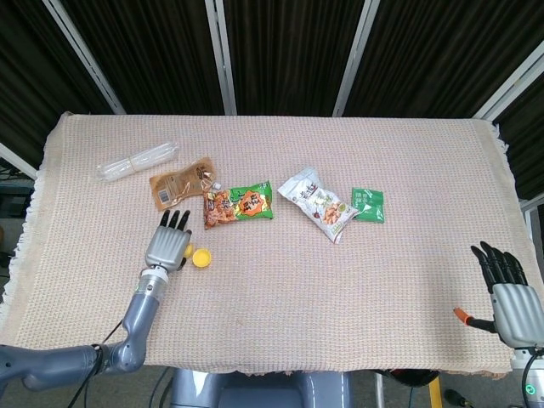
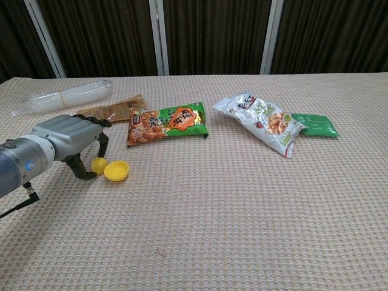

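Note:
My left hand (image 1: 167, 246) (image 2: 65, 137) hovers palm down just above the cloth at the front left. Its thumb and a curled finger close around a small yellow cap (image 2: 97, 165) (image 1: 189, 252) that lies on the table. A larger yellow cap (image 2: 116, 171) (image 1: 201, 257) lies open side up just to the right of it, touching or nearly touching the small one. My right hand (image 1: 511, 293) hovers at the table's front right edge with its fingers spread and nothing in it. The chest view does not show it.
Behind the left hand lie a brown packet (image 1: 181, 181), a clear plastic bag (image 1: 136, 161) and an orange-green snack packet (image 1: 240, 204). A white snack packet (image 1: 319, 204) and a green packet (image 1: 368, 205) lie mid-table. A woven cloth (image 1: 340, 289) covers the table.

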`<state>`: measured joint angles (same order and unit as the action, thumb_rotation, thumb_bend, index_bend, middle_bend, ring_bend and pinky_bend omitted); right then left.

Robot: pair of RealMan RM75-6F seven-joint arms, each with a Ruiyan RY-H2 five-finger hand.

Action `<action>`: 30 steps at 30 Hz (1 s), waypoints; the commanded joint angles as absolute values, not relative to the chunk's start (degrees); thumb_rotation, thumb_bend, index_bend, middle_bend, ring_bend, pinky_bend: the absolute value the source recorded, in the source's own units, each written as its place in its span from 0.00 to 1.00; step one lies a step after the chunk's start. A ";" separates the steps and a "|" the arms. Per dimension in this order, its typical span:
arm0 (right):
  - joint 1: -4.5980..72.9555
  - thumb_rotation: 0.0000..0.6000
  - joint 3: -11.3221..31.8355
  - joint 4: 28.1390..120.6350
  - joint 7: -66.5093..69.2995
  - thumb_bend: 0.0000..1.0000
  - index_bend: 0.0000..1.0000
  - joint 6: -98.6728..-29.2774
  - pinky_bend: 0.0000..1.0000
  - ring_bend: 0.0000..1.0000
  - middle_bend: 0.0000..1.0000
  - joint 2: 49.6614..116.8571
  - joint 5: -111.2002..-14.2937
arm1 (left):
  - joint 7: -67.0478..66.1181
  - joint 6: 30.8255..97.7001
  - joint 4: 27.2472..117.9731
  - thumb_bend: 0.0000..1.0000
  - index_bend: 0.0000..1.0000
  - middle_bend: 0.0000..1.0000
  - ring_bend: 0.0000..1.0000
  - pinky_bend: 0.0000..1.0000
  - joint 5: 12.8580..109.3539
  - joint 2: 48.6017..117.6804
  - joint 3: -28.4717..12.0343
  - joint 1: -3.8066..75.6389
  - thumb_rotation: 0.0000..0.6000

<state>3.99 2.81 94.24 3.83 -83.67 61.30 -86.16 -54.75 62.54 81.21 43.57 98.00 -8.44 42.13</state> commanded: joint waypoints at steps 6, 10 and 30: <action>3.92 1.00 2.76 94.16 4.21 0.01 0.03 -83.63 0.00 0.00 0.00 61.15 -86.15 | -53.19 63.32 82.14 0.30 0.46 0.00 0.00 0.00 44.80 97.36 -8.18 42.08 1.00; 3.99 1.00 2.80 94.11 3.93 0.01 0.03 -83.51 0.00 0.00 0.00 61.16 -86.10 | -51.72 64.39 85.56 0.30 0.47 0.00 0.00 0.00 46.81 95.28 -8.44 41.91 1.00; 3.79 1.00 3.01 94.09 4.08 0.01 0.03 -84.01 0.00 0.00 0.00 61.24 -86.02 | -53.07 64.43 92.07 0.30 0.46 0.00 0.00 0.00 45.26 92.98 -7.41 43.51 1.00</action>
